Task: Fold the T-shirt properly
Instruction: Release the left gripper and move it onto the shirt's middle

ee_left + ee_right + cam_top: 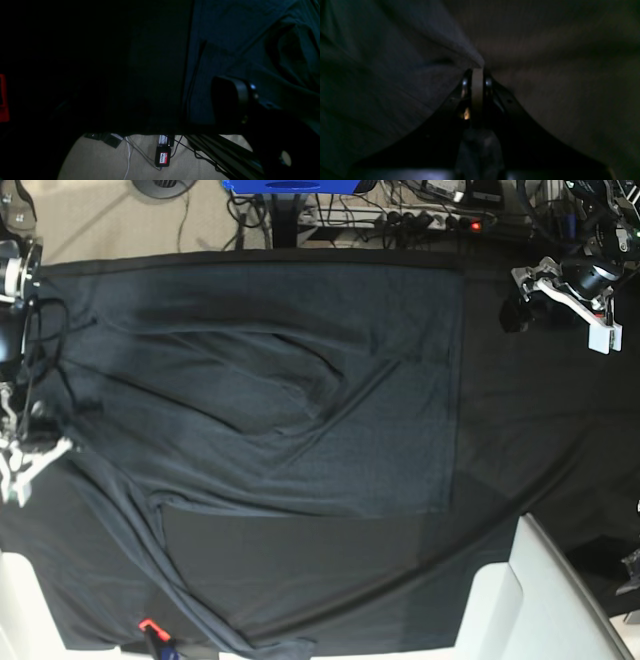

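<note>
On one black cloth (560, 440), right gripper (477, 68) pinches one T-shirt (300, 380); left gripper (565, 290) wide.

Beige floor (100, 160), black table cloth (560, 430), tangled cables (420, 215)

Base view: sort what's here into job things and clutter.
Job:
- T-shirt, spread out and creased
- right gripper, shut on a pinch of the T-shirt
- left gripper, open, beside the T-shirt

Clutter:
- black cloth over the table
- power strip
- floor cables
</note>
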